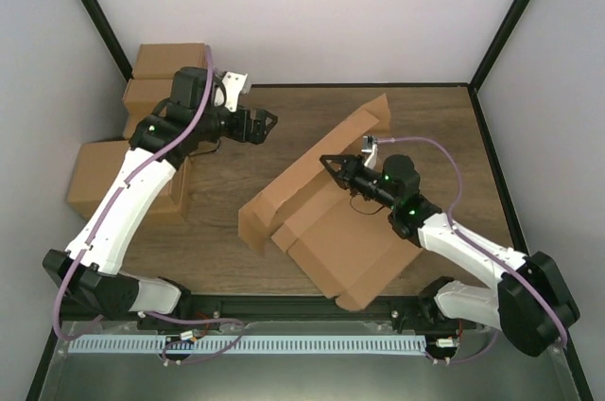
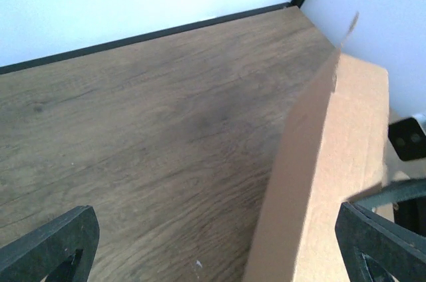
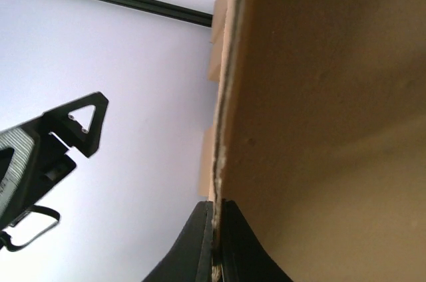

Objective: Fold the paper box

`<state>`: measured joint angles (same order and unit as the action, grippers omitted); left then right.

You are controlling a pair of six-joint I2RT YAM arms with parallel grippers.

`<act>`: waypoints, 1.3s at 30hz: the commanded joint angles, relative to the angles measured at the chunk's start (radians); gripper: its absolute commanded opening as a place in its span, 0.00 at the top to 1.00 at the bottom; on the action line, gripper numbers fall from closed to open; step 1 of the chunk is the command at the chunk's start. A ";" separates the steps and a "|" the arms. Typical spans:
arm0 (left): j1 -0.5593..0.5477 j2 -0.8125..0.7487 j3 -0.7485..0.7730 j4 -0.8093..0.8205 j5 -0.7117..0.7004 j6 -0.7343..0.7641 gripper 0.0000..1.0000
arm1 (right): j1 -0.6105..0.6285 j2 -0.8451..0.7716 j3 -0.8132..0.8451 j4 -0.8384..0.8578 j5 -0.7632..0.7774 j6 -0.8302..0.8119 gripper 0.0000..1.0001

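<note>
The right tool (image 1: 327, 163) pinches a raised flap of the paper box (image 1: 345, 240), a light, stiff cardboard blank on the counter (image 1: 435, 127), likely best gripped at flap edges, while the left tool (image 1: 270, 123) hangs wide open nearby.

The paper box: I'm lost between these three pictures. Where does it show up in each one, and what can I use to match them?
Top external: the paper box lies mid-table, with one flap raised and pinched by the right gripper.
Left wrist: the raised flap fills the right side, rising over the table.
Right wrist: it fills the right half, very close up.
Shared landmark: the raised flap's thin edge.
</note>
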<state>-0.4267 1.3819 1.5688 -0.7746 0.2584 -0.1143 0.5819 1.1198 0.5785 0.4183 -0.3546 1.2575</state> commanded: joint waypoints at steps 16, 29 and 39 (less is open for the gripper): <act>-0.113 0.083 -0.088 -0.124 0.012 0.199 0.00 | 0.032 0.134 -0.096 0.280 0.017 -0.021 0.99; -0.194 0.193 -0.066 -0.146 0.048 0.261 0.05 | 0.033 0.272 -0.022 0.323 -0.056 -0.067 0.99; -0.285 0.233 -0.104 -0.140 -0.184 0.184 0.12 | 0.033 0.304 0.001 0.313 -0.061 -0.079 0.99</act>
<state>-0.7067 1.6039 1.4834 -0.9180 0.1864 0.1165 0.6056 1.4132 0.5438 0.7452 -0.4026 1.2297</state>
